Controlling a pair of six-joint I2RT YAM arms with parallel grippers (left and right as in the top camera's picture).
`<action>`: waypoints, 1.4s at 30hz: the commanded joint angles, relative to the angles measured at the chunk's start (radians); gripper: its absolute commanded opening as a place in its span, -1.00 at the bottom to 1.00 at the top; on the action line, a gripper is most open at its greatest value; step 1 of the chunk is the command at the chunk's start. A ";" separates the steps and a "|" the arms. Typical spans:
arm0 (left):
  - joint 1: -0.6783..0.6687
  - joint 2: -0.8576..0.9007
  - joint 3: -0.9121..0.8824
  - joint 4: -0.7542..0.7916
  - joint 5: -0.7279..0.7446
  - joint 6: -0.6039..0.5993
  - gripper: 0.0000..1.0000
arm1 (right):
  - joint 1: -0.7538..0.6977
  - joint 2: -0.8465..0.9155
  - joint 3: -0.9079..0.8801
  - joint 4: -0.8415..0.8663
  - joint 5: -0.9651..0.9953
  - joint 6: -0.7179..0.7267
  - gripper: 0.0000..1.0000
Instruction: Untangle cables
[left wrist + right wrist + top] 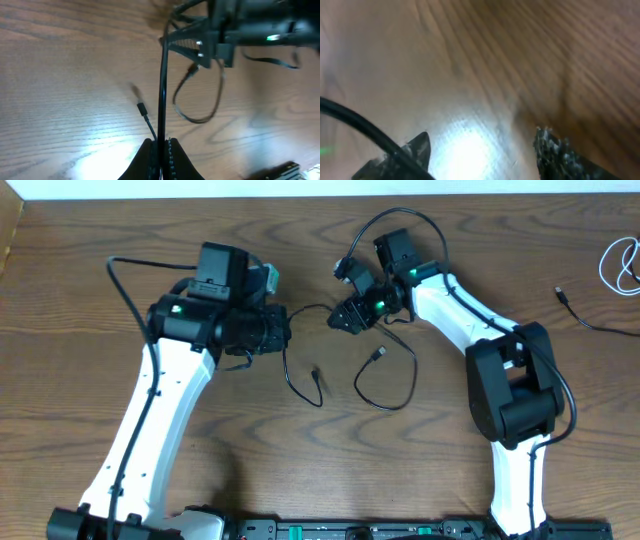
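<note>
The brown wood-grain table [60,300] fills the whole scene. On it stand two white-and-black robot arms, the left arm [165,410] reaching up from the near edge and the right arm [510,390] bending in towards it. Their ends sit near each other at the middle of the table.

The left gripper [160,150] has its fingers [145,155] pressed together on a thin black cable [162,90], which runs in a slack arc from there across to the right gripper [342,318]. From its own wrist camera, the right gripper's fingers [417,150] stand apart with bare table between them. The cable lies against one finger only (not pinched, as far as I can see).

Slack hangs off both ends: one strand hangs above the table below the left gripper and ends in a small plug [316,372]. A wider loop [200,119] lies below the right gripper with its own plug [378,355]. Whether this is one cord or two, I cannot tell.

Well apart, at the far right edge, lie a coiled white cable [606,260] and another thin black cable [568,302].
</note>
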 commanded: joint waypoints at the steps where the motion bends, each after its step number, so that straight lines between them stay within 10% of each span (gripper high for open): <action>1: 0.022 -0.037 0.008 0.000 0.060 0.012 -0.85 | -0.003 -0.003 0.002 0.039 -0.008 0.087 -0.98; 6: 0.023 -0.037 0.008 0.021 0.059 0.012 -0.81 | -0.039 -0.079 0.003 0.048 -0.008 0.243 -0.98; 15: 0.023 -0.037 0.008 0.044 0.059 0.013 0.04 | -0.140 -0.434 0.003 -0.031 0.254 0.363 -0.98; 27: 0.023 -0.037 0.008 0.043 0.059 0.013 0.08 | -0.546 -0.772 0.003 -0.090 0.438 0.391 -0.98; 42: 0.021 -0.037 0.008 0.055 0.059 0.012 0.08 | -1.092 -0.705 0.003 0.093 0.734 0.556 -0.98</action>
